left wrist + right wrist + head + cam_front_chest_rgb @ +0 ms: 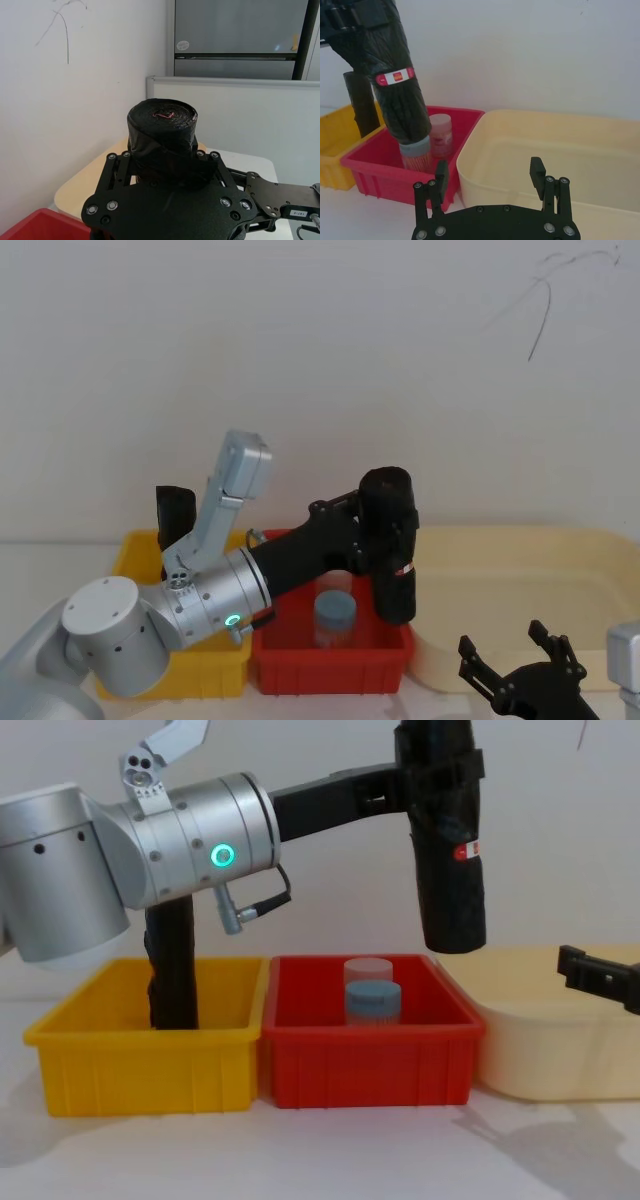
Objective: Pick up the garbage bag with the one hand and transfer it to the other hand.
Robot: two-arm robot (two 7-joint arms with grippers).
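Observation:
The garbage bag (390, 550) is a thick black roll with a small red-white label. It hangs nearly upright in the air, its lower end over the right part of the red bin (330, 675). My left gripper (372, 525), on the silver arm with the green ring light, is shut on the upper half of the garbage bag (450, 850). From the left wrist, the top of the garbage bag (162, 130) sticks up between the fingers. My right gripper (510, 652) waits open, low at the right, apart from the garbage bag (395, 95).
A yellow bin (140, 1070) on the left holds another black roll (172, 970). Two small jars (372, 995) stand in the red bin (370, 1060). A wide cream tub (550, 1060) sits on the right, behind the right gripper (490, 175). A white wall is close behind.

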